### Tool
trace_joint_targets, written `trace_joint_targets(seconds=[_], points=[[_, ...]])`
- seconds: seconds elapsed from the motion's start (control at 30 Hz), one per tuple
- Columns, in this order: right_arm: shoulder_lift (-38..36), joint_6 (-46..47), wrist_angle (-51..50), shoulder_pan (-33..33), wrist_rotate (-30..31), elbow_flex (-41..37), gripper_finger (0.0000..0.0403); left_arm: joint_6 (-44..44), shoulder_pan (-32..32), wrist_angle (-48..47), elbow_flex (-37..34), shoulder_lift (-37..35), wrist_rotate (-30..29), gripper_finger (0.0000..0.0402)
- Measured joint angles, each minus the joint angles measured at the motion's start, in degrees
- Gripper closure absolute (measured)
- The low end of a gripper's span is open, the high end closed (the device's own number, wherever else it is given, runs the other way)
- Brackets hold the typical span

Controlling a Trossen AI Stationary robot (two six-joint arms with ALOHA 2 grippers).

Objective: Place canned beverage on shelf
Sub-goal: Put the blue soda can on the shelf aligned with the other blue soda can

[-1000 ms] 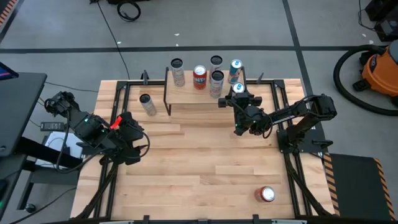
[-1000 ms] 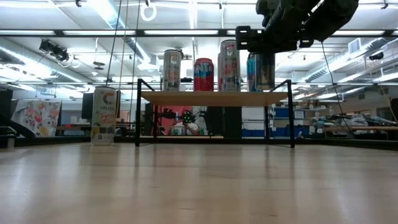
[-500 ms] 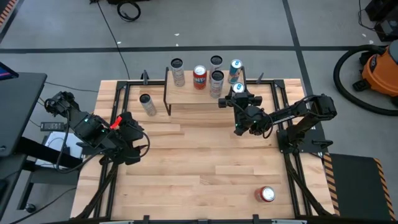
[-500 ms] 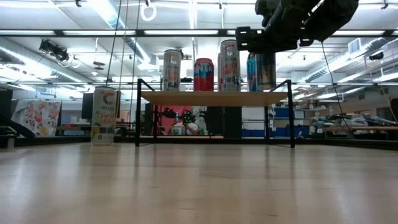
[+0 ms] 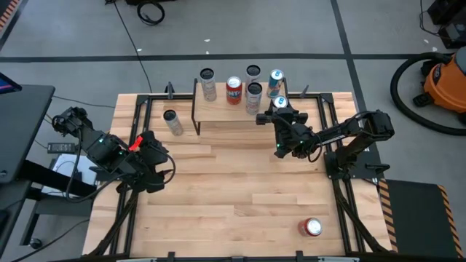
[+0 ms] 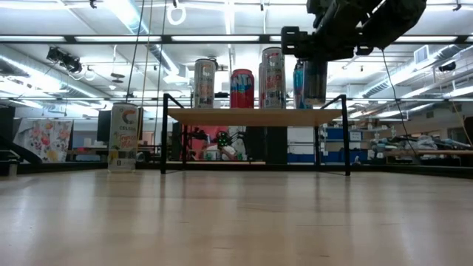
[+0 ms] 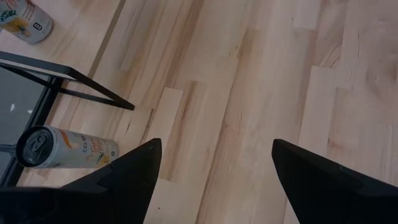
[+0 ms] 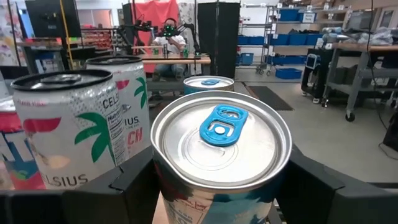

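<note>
The shelf stands at the table's far edge with several upright cans on its top board. At its right end my right gripper is shut on a can with a blue tab. In the low view that can's base is a little above the board. My left gripper waits open above the table's left side with nothing between its fingers. My right gripper pinches the can's upper wall, just below the rim, between its two fingers, one on each side. The fingers come level from the table's near side. The can is held upright beside the cans on the shelf.
A pale can stands on the table left of the shelf. A red can is near the front right corner. A silver Celsius can stands close beside the held can. Black frame rails run along the table's edges.
</note>
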Motion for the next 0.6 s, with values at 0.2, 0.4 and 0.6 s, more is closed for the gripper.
trace_joint_targets(seconds=[0.2,0.4,0.6], points=[[0.0,-3.0,0.7,0.0,0.0,0.0,0.0133,0.0,0.0,0.0,0.0,0.0,0.0,0.0086],[0.0,-6.6,2.3,0.6,0.2,2.8,0.0133,0.0,0.0,0.0,0.0,0.0,0.0,0.0086],[0.0,-11.0,2.1,0.6,0.1,4.8,0.0133,0.0,0.0,0.0,0.0,0.0,0.0,0.0086]])
